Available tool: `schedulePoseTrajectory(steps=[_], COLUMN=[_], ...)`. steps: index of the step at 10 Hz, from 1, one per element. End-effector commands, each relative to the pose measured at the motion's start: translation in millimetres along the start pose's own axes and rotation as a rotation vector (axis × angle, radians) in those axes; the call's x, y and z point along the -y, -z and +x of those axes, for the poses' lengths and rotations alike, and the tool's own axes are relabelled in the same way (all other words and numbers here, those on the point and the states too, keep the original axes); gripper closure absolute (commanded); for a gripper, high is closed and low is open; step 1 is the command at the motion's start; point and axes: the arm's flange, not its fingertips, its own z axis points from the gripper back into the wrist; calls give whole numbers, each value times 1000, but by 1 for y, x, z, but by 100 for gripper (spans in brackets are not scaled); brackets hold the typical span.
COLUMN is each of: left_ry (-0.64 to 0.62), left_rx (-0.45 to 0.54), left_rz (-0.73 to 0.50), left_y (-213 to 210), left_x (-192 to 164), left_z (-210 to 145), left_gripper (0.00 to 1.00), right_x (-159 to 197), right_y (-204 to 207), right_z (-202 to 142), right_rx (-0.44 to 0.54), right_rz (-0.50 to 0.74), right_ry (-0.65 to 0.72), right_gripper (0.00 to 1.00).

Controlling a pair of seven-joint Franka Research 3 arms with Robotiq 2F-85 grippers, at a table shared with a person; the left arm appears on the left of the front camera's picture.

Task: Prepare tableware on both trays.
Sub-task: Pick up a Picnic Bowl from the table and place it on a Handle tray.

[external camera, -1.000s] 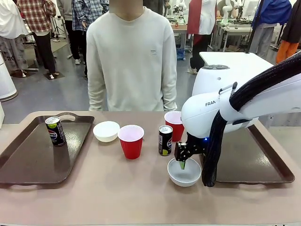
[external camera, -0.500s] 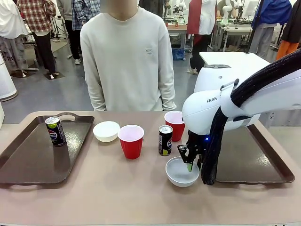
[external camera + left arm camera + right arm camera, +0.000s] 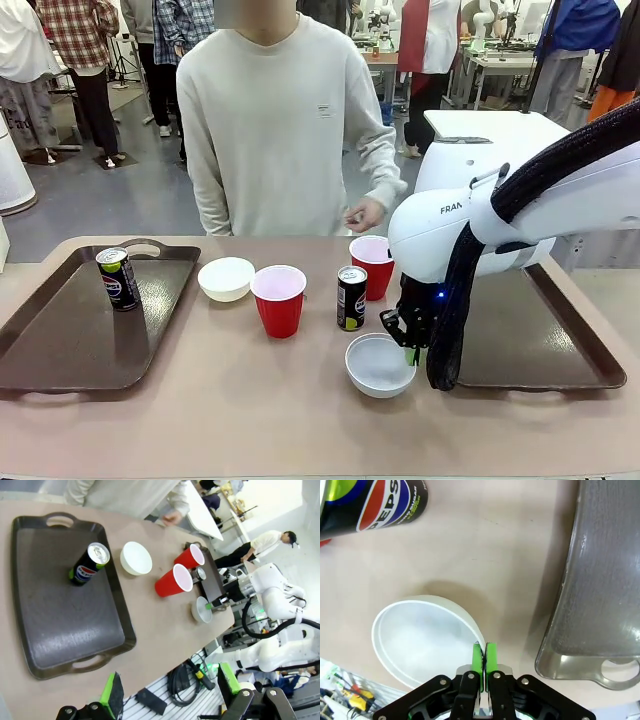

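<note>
The right tool (image 3: 481,656) has just shut: a second ago its green pads (image 3: 477,656) stood apart over the rim of the white bowl (image 3: 420,640), and now they pinch that thin rim wall, one pad inside and one outside. The bowl has also slid a little away from the right tray (image 3: 605,580) and appears to rest on the tabletop (image 3: 495,555). I judge the grasp made, so lifting and carrying to the tray come next. The bowl sits under the tool and spreads off to one side; the tray lies just beside the tool on the other side, apart from the bowl. Being round, the bowl has no long axis across the tabletop; its mouth points straight up toward the tool. The left tool (image 3: 169,692) hangs wide open and empty, well apart from the bowl
</note>
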Motion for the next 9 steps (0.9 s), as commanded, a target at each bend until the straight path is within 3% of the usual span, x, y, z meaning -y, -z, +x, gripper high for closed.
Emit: schedulePoseTrajectory(steps=[1,2,5,6,7,8,9], left_ry=[-8,-8,-8,-8,-8,-8,-8], left_rx=[0,0,0,0,0,0,0], left_rz=[7,7,7,7,7,7,7], left_y=[-1,-1,-1,-1,-1,-1,-1], left_x=[2,2,2,2,2,2,2], left_z=[2,2,2,2,2,2,2], left_gripper=[0,0,0,0,0,0,0], right_x=[1,3,20,30,35,42,53], right_y=[-4,-11,-96,-106,-100,-93,-87], right_z=[-2,-7,-50,-63,-93,-148,-173], right_rx=[-16,-41,124,83,-84,-168,-157], right_rz=[31,20,54,56,24,-40,-3], right_ry=[-10,4,3,8,-35,-122,-119], right_gripper=[100,100,100,100,100,100,100])
